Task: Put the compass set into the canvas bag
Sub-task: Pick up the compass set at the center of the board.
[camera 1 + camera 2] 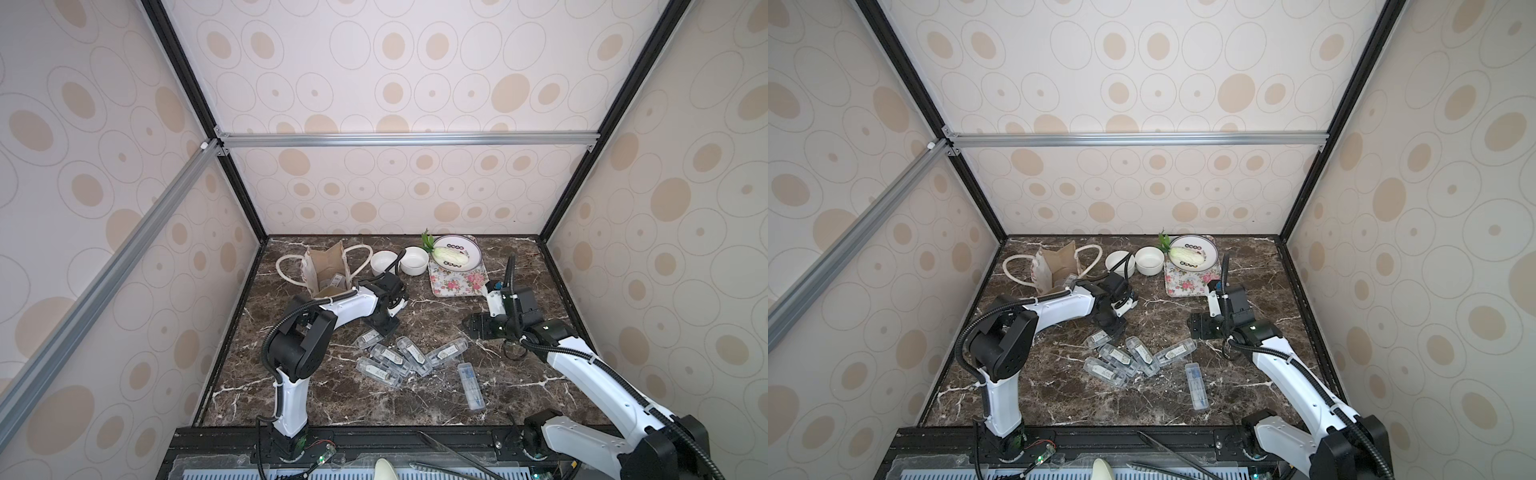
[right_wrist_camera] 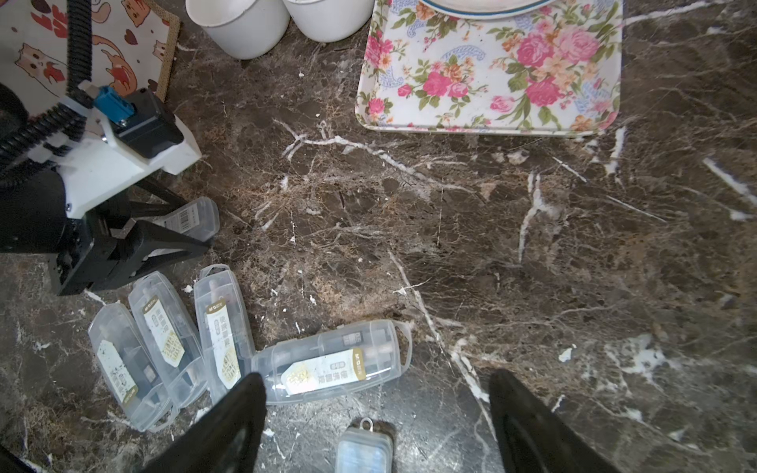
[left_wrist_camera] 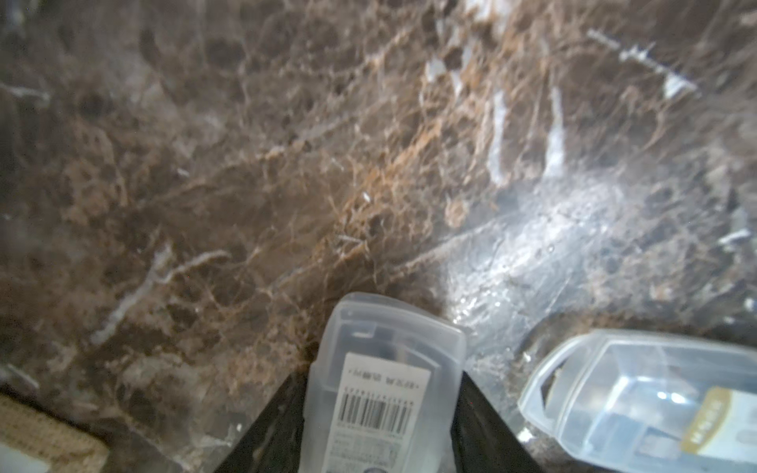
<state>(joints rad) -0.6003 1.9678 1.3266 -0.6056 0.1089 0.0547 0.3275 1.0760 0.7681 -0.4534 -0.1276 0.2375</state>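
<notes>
a few clear plastic compass cases [image 1: 334, 279] sit in the tan burlap canvas bag [image 1: 322, 266]; left gripper [image 2: 196, 223] is closing around another case [image 3: 381, 389], right gripper [image 2: 375, 379] apart, empty; several lie on the marble surface [image 1: 415, 399].

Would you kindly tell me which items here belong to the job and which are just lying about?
Job: canvas bag; clear compass cases; barcoded case at the left end effector.
Lying about: white bowls; floral tray; plate; cabbage.

light: bright, diffuse | glare: marble tabletop [image 3: 545, 245] | blur: left wrist view soft | edges: top views bowed
</notes>
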